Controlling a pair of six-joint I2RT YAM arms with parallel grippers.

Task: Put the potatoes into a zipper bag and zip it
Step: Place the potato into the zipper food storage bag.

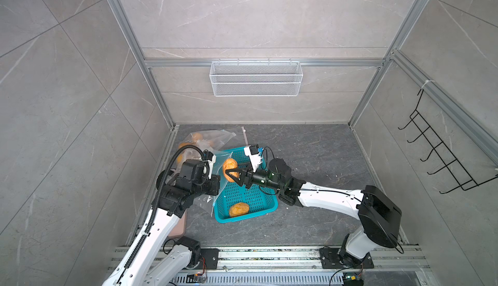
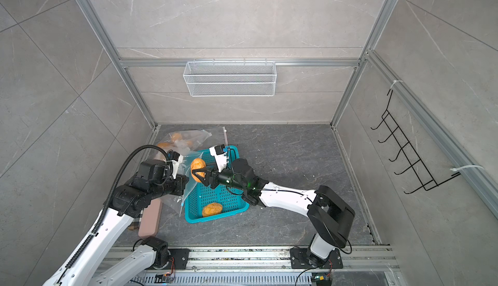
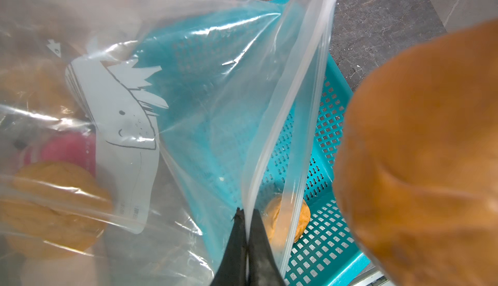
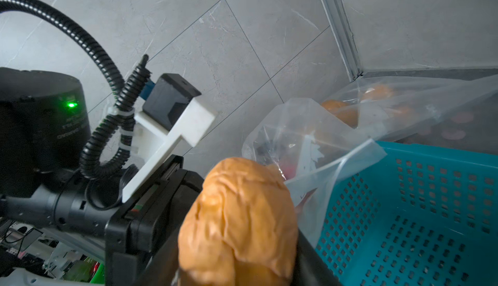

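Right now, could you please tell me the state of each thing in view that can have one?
zipper bag, mouth open, bagged potatoes inside.
left pincer, shut on the zipper bag's rim.
right pincer, shut on the held potato, above the basket beside the bag's mouth.
basket, upright, loose potato lying inside.

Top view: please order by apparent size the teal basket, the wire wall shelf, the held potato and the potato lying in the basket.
1. teal basket and wire wall shelf: alike; the shelf hangs nearer the camera.
2. held potato and lying potato: alike.
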